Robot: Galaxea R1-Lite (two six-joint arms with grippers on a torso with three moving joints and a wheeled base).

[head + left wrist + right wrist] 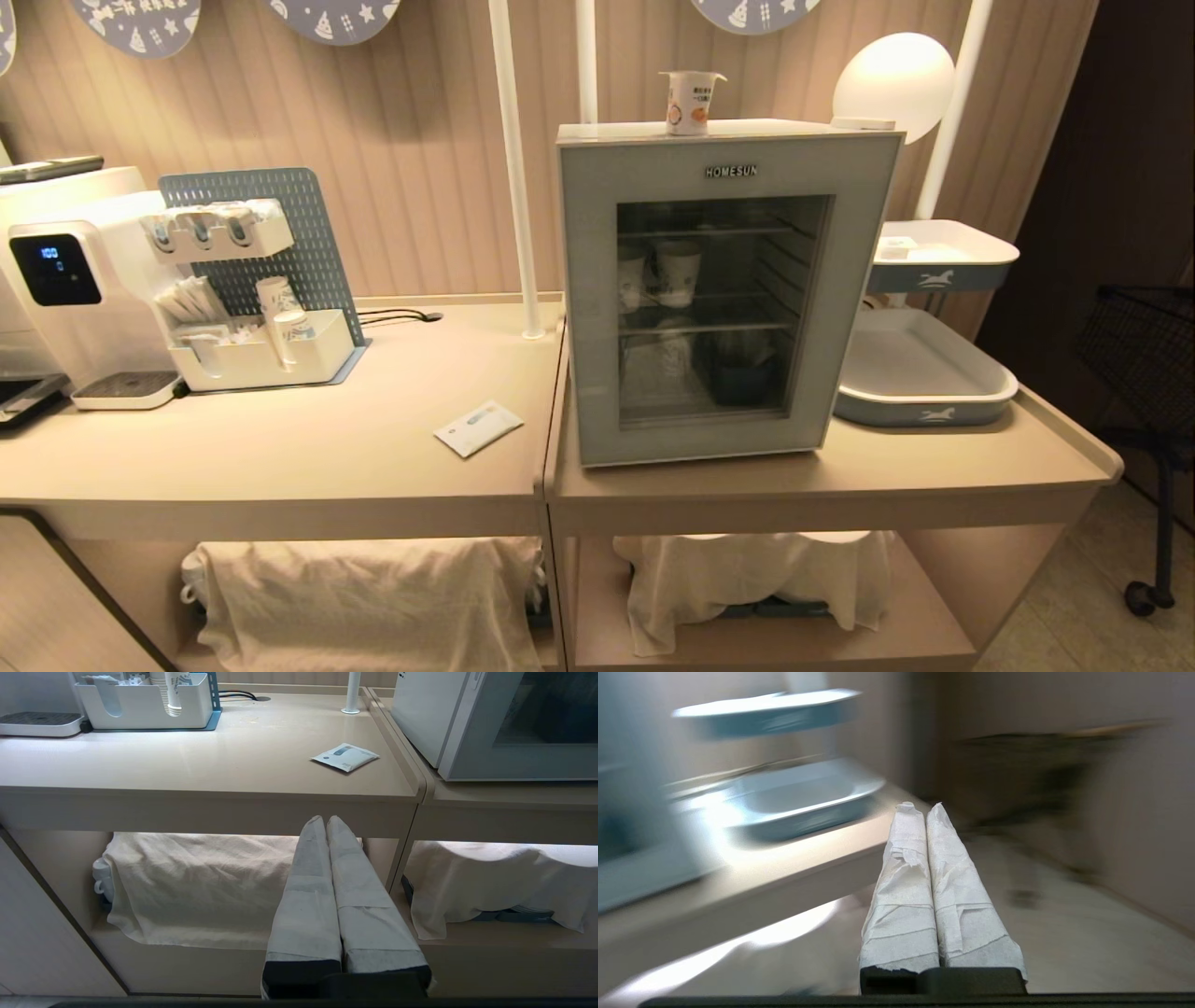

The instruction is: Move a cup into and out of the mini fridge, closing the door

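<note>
The cup (692,102) stands upright on top of the mini fridge (597,289), near its front edge. The door (724,299) is closed; paper cups (665,273) show through its glass on a wire shelf. A small packet (478,427) lies on the tabletop (280,448) just left of the fridge.

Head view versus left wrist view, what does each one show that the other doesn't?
Only the head view shows the cup on top of the mini fridge, the closed door with its HOMESUN lettering, and the stacked trays. Only the left wrist view shows the left hand, shut, low before the counter. Both show the white packet on the counter.
</note>
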